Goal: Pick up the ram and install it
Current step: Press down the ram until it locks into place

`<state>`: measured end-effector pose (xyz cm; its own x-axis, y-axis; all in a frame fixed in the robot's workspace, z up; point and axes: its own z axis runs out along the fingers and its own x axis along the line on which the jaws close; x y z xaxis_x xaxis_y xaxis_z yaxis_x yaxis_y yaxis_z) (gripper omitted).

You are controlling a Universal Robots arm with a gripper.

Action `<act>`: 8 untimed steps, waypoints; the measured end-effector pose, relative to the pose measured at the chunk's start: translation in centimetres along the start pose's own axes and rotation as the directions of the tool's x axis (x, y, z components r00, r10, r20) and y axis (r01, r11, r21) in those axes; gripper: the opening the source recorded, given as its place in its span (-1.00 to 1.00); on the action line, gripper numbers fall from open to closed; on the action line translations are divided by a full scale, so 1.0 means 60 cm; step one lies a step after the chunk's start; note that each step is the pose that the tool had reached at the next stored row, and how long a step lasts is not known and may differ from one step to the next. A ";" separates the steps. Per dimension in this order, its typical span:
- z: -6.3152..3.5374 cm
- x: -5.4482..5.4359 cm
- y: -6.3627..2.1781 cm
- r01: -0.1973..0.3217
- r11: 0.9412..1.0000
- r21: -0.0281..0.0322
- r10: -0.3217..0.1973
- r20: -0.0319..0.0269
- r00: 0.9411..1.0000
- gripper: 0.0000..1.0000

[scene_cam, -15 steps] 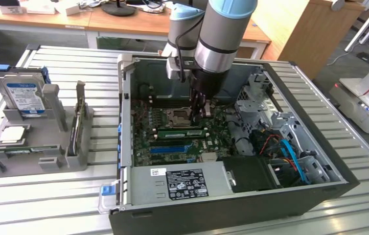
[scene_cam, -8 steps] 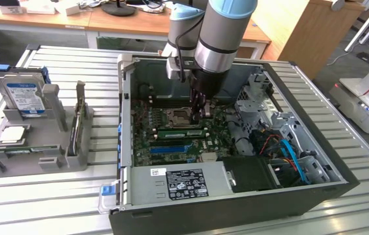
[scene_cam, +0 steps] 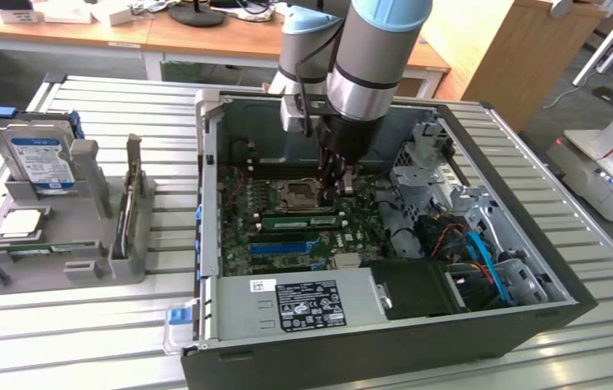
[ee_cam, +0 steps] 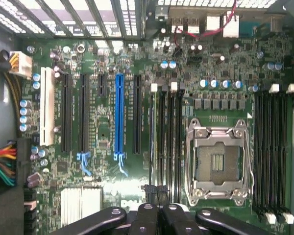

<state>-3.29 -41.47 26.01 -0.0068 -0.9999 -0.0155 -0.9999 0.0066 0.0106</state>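
Observation:
The ram (scene_cam: 300, 219), a narrow green stick with a white label, stands on edge in a memory slot just beside the empty CPU socket (scene_cam: 291, 193). In the wrist view the ram (ee_cam: 151, 137) is a thin line seen edge-on in the slot farthest from the socket (ee_cam: 218, 164). My gripper (scene_cam: 335, 188) reaches down into the open computer case (scene_cam: 393, 349), over the end of the ram. Its black fingertips (ee_cam: 148, 192) are pressed together with nothing between them. I cannot tell whether they touch the stick.
A grey holder (scene_cam: 24, 280) in the exterior view's left carries a silver hard drive (scene_cam: 37, 156) and a square CPU chip (scene_cam: 23, 222). Inside the case are the power supply (scene_cam: 296, 305), coloured cables (scene_cam: 482, 252), a blue expansion slot (ee_cam: 119, 117) and more memory slots (ee_cam: 272, 152).

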 end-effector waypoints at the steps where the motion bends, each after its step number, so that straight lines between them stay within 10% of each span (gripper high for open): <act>1: 0.000 0.000 -0.004 0.000 1.000 0.000 0.000 0.000 1.000 -0.79; 8: 0.000 0.002 -0.036 0.000 1.000 0.000 0.000 0.000 1.000 -0.79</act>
<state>-1.13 -41.60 26.01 -0.0068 -0.9999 -0.0155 -0.9999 0.0066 0.0109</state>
